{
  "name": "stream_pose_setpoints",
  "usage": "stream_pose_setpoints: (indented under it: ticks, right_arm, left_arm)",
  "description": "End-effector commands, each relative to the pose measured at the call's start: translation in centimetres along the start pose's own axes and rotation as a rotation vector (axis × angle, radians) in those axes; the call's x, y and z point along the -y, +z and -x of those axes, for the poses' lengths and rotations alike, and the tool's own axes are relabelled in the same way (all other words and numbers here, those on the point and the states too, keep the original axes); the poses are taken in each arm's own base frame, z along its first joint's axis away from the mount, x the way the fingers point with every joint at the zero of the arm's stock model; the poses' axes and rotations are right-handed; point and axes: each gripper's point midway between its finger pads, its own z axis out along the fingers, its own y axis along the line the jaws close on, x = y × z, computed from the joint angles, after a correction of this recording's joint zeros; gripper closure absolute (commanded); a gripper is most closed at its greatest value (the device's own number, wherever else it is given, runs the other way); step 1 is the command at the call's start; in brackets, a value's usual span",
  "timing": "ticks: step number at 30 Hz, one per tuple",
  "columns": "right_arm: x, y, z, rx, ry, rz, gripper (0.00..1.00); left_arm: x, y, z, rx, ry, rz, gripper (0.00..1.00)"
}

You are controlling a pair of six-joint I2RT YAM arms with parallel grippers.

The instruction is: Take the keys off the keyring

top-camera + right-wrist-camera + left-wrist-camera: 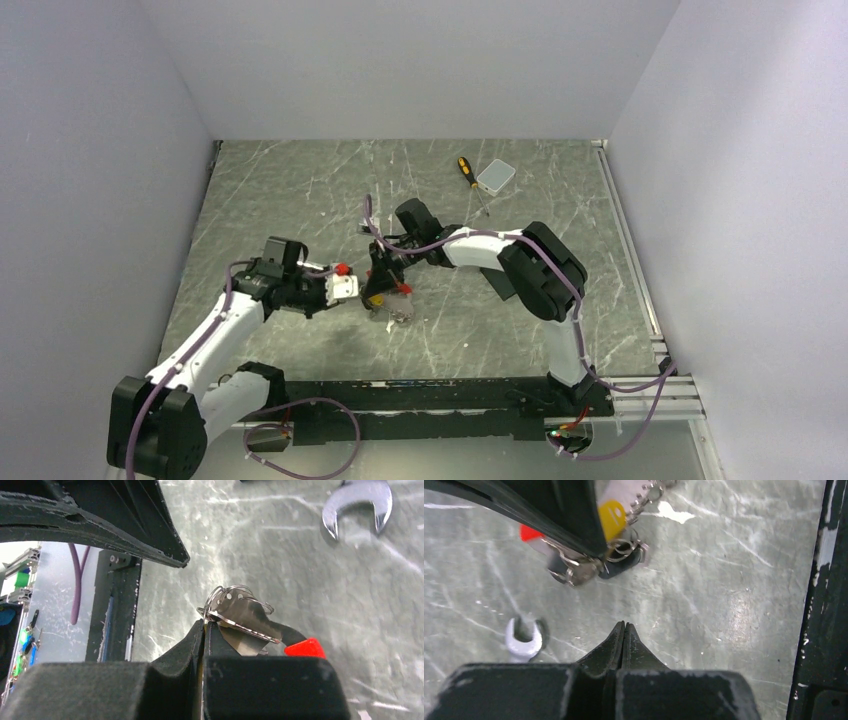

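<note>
marbled table (300, 190). right gripper (205, 627) clamped tight on the keys (240, 617), bunch dangling near mid-table. left gripper (624, 625) pinched closed on nothing, pointed at them. wrench (524, 647) lying close by. keyring (239, 587) loops through the key heads.

We've got both arms crowding mid-table: left gripper (624, 630) and right gripper (206, 630) nose to nose, keys (240, 615) hanging between, wrench (357, 505) lying close by. Far right, screwdriver (466, 172) and white box (496, 176) sit together. Open table (280, 190) stretches far left and near right, room to pass there.
</note>
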Motion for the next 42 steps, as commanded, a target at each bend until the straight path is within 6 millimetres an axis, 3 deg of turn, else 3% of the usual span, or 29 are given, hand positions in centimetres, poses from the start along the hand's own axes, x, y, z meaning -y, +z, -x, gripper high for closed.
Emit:
stream_pose_setpoints:
  ticks: [1, 3, 7, 9, 13, 19, 27, 42]
  right_arm:
    - [0.8, -0.2, -1.0, -0.011, -0.002, -0.017, 1.00]
    - [1.0, -0.2, -1.5, -0.022, 0.000, -0.024, 1.00]
    - [1.0, -0.4, -2.9, -0.059, 0.020, -0.035, 1.00]
    - [0.9, -0.6, -3.6, -0.074, 0.025, -0.041, 1.00]
    - [0.8, -1.0, -4.8, -0.102, 0.036, -0.055, 1.00]
    - [0.8, -1.2, -5.8, -0.121, 0.031, -0.064, 1.00]
    - [0.7, -1.3, -5.9, -0.116, 0.025, -0.060, 1.00]
    - [0.6, -1.4, -5.8, -0.108, 0.021, -0.055, 1.00]
  left_arm:
    - [0.4, 1.0, -1.5, -0.080, 0.033, -0.032, 1.00]
    - [0.3, 1.2, -1.4, -0.085, 0.031, -0.038, 0.99]
    - [-0.3, 1.4, -0.6, -0.053, 0.085, -0.040, 0.73]
    - [-0.8, 1.5, 0.1, -0.020, 0.122, -0.026, 0.68]
    - [-1.5, 2.6, 1.5, 0.033, 0.188, -0.001, 0.67]
    - [-0.5, 4.7, 2.6, 0.062, 0.245, -0.068, 0.66]
    - [0.5, 6.8, 2.0, 0.046, 0.276, -0.102, 0.63]
    - [0.3, 8.3, 1.8, 0.017, 0.298, -0.117, 0.63]
